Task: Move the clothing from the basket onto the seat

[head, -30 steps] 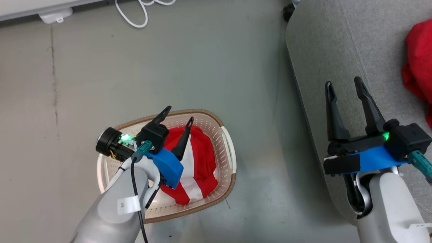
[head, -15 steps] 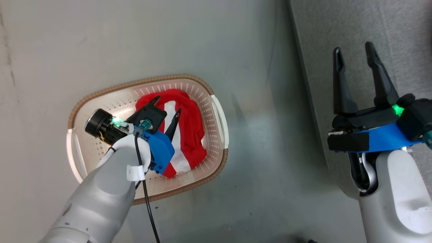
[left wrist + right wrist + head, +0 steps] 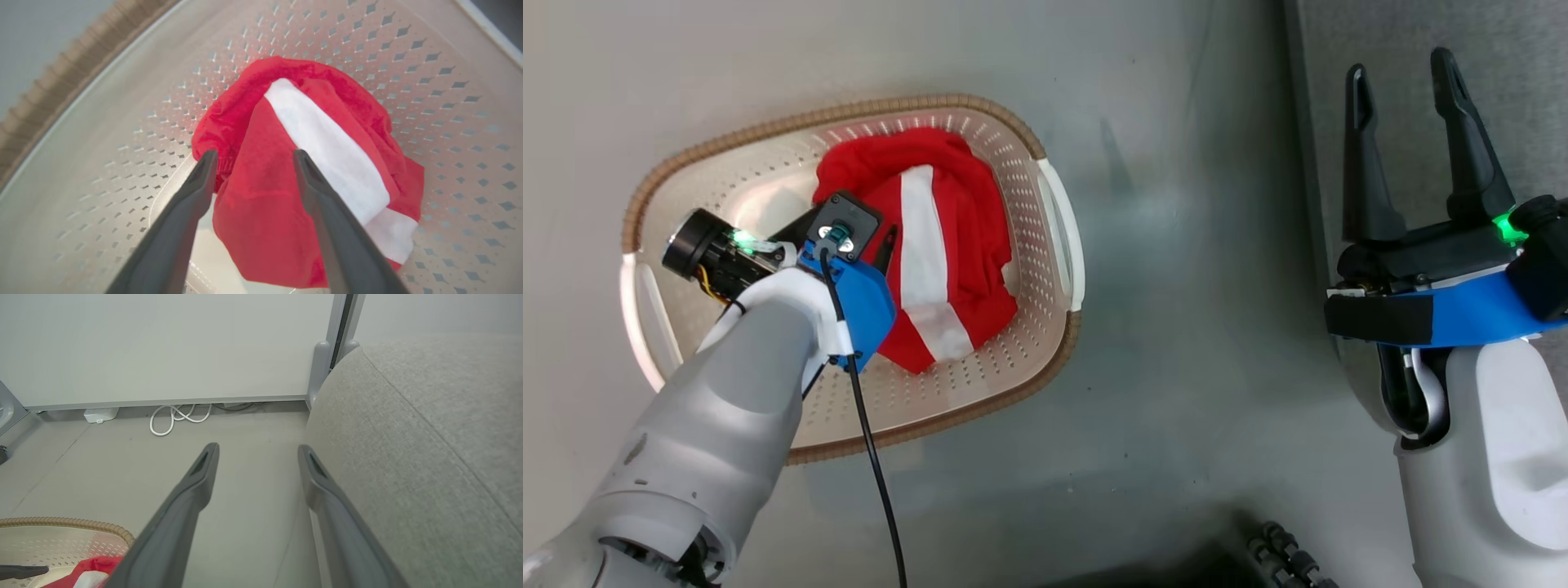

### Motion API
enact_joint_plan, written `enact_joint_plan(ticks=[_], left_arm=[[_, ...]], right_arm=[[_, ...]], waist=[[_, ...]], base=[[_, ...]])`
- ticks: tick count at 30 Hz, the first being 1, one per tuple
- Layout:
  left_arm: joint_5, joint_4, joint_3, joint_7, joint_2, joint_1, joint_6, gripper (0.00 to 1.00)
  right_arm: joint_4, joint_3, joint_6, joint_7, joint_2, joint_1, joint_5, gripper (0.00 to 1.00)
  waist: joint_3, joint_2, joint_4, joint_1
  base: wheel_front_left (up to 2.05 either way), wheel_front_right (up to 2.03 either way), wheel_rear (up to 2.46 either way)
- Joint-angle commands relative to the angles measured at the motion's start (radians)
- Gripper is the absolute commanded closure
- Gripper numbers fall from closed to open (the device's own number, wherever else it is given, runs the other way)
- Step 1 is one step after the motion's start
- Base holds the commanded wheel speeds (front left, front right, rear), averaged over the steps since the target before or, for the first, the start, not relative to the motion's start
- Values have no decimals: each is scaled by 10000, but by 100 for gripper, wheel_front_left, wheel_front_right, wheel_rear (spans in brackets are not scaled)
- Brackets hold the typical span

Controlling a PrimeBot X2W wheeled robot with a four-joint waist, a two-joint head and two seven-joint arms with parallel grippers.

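Observation:
The cream perforated basket [image 3: 792,122] with its brown woven rim stands on the floor at the left. In it lies the red garment with broad white stripes [image 3: 980,245], bunched toward the right side. My left gripper [image 3: 876,245] points down into the basket, open. Its two fingers straddle a red fold of the striped garment [image 3: 261,192] just above it. My right gripper [image 3: 1398,69] is open and holds nothing, over the left edge of the light grey seat [image 3: 1519,98]. The plain red garment is out of view.
A black cable [image 3: 874,457] hangs from my left wrist over the basket's near rim. A dark ribbed object [image 3: 1282,555] lies on the floor at the bottom. Far off, a coiled white cord [image 3: 179,416] and a white adapter [image 3: 100,414] lie by the wall.
The head camera has tilted down, so the whole picture shifted. My left gripper has dropped deeper into the basket, fingers turned down onto the striped garment. The right gripper stays open.

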Motion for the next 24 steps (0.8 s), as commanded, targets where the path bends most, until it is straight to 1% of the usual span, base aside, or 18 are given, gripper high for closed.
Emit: enact_joint_plan(ticks=[1,8,13,14,24], left_arm=[[-79,43,-78,80,97,-181,-6,0],[-574,179,-321,456,270,-700,-6,0],[-748,282,-405,728,354,-973,-5,0],[-735,301,-424,787,366,-1019,51,0],[-760,386,-598,1327,205,-1160,87,0]], right_arm=[[-70,-12,1,-4,4,-166,-70,0],[-397,-77,1,-4,4,-246,-180,0],[-600,-191,1,-4,4,-175,-277,0],[-647,-204,1,-4,4,-154,-281,0],[-969,-326,1,-4,4,-26,-422,0]], waist=[[347,0,3,-1],[1105,0,-3,-1],[1475,0,42,-1],[1537,0,53,-1],[1871,0,110,-1]], base=[[0,0,0],[0,0,0],[0,0,0],[0,0,0],[0,0,0]])
